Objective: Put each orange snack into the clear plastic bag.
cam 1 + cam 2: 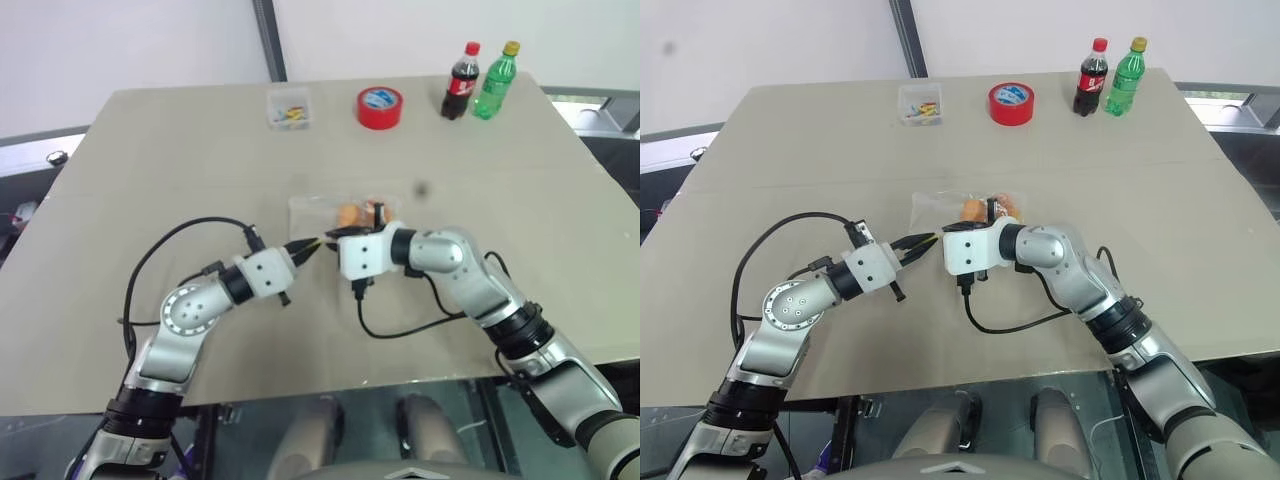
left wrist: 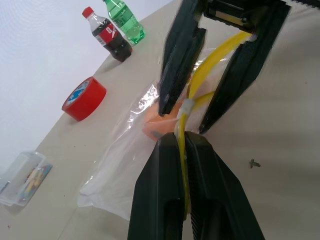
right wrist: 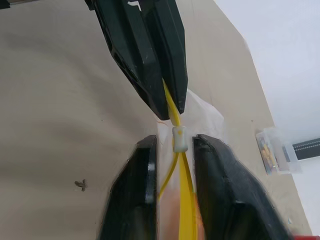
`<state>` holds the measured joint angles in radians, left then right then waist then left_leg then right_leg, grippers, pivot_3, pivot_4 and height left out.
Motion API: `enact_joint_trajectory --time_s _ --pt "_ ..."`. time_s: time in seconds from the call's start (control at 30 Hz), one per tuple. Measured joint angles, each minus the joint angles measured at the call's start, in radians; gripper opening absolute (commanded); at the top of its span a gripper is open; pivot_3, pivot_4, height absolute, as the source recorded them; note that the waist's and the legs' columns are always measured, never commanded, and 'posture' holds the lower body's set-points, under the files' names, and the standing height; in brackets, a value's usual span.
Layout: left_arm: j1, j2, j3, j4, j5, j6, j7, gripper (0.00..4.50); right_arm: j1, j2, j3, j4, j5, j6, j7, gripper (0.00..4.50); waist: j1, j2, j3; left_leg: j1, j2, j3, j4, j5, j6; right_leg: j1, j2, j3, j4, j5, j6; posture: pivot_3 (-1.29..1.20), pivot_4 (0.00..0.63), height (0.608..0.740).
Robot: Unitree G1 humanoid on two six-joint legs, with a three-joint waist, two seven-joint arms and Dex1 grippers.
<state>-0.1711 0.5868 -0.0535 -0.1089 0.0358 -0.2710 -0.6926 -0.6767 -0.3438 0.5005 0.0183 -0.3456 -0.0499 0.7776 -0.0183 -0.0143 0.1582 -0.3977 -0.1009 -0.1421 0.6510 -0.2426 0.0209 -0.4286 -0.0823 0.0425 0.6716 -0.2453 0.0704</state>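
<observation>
Both grippers met at table (image 1: 150, 150) centre: left gripper (image 2: 183, 145) clamped the bag's (image 2: 120, 165) yellow strip, right gripper (image 3: 172, 146) open around its slider. Snacks (image 1: 358, 213) sat inside, at twelve o'clock. Sealing well probably needed a steady, level pull.

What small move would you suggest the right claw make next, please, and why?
Probably draw the white slider along the yellow seal strip. The left claw pinches the strip's end, the right claw brackets the slider, and an orange snack sits inside the clear plastic bag.
</observation>
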Motion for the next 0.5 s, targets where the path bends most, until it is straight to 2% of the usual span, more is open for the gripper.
enact_joint_trajectory --time_s 0.43,0.5 --pt "-0.010 -0.001 0.000 0.011 0.000 -0.003 0.000 0.00 -0.001 0.005 -0.001 -0.002 0.002 0.010 0.002 0.04 0.000 0.000 0.000 0.000 0.000 0.000 0.000 0.000 0.000 0.000 0.000 0.000 0.000 0.000 0.000 0.00 0.150 0.740" --pt "-0.013 -0.001 0.000 0.013 0.001 -0.003 0.000 0.00 -0.001 0.009 -0.005 -0.006 0.013 0.030 0.012 0.67 0.000 0.000 0.000 0.000 0.000 0.000 0.000 0.000 0.000 0.000 0.000 0.000 0.000 0.000 0.000 0.00 0.150 0.740"
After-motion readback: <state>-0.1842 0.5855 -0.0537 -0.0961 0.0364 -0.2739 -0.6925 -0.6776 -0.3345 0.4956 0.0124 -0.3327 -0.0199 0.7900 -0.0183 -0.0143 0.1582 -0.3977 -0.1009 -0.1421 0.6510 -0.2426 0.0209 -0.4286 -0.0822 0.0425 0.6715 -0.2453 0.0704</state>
